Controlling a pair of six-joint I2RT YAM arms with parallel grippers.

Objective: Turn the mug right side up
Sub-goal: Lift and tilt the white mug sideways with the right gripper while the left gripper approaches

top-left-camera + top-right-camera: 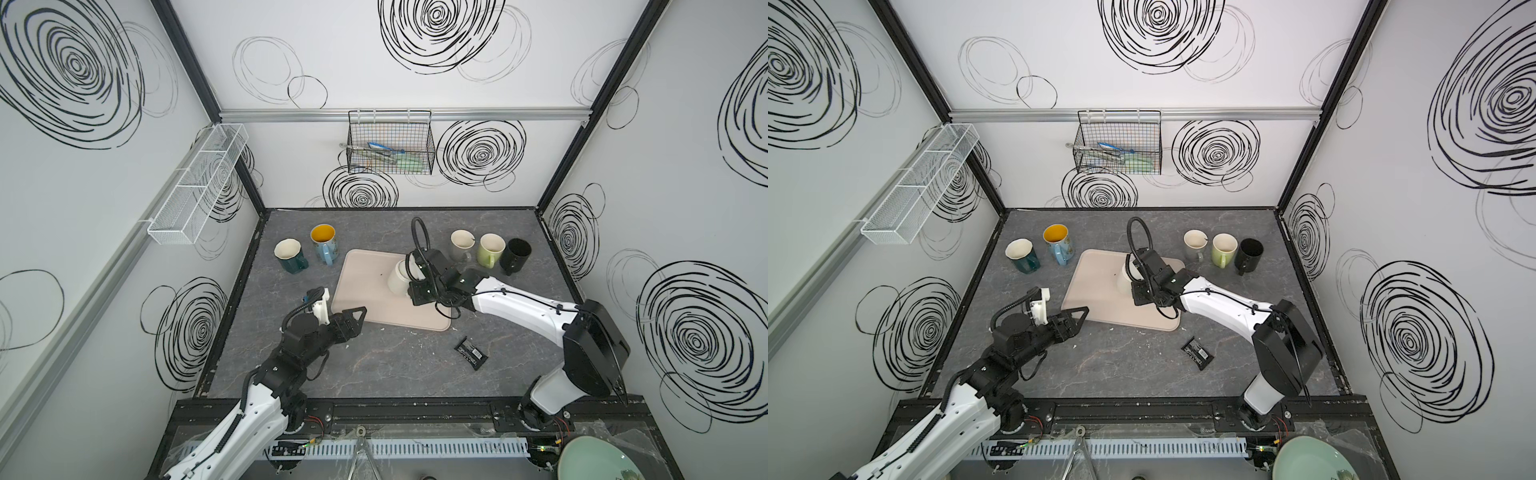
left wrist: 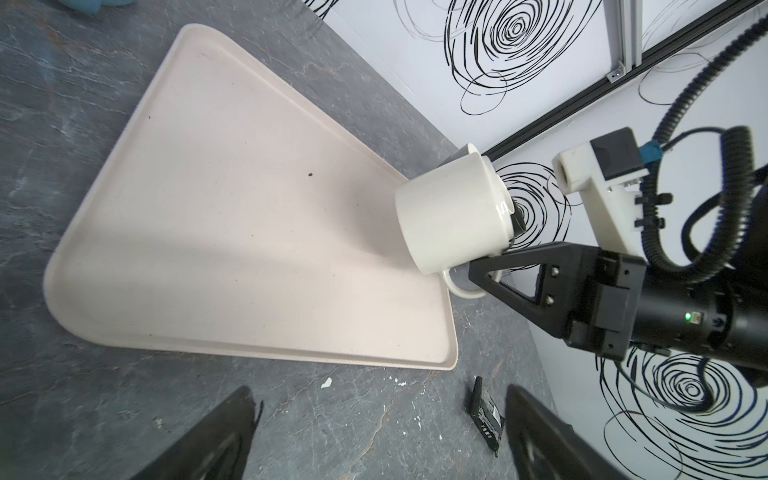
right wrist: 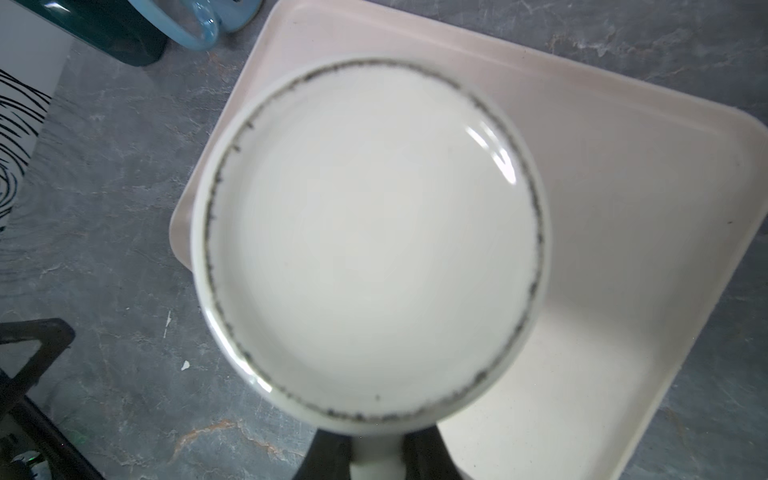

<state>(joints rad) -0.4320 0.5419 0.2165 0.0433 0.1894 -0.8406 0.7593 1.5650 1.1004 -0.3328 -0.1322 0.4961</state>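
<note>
Mug [image 2: 449, 212] handle clamped by right fingers [image 2: 523, 259], over tray [image 2: 208, 208]; left fingers [image 2: 208, 449] spread, empty; packet [image 2: 487, 413] print unreadable.

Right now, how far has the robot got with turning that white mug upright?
Done: the right tool is shut on the handle of the white mug, lifted off the tray. In hand: it hangs tilted, mouth facing down toward the tray. Left: roll it mouth-up, set it down, let go. The left tool hovers open nearby.
</note>
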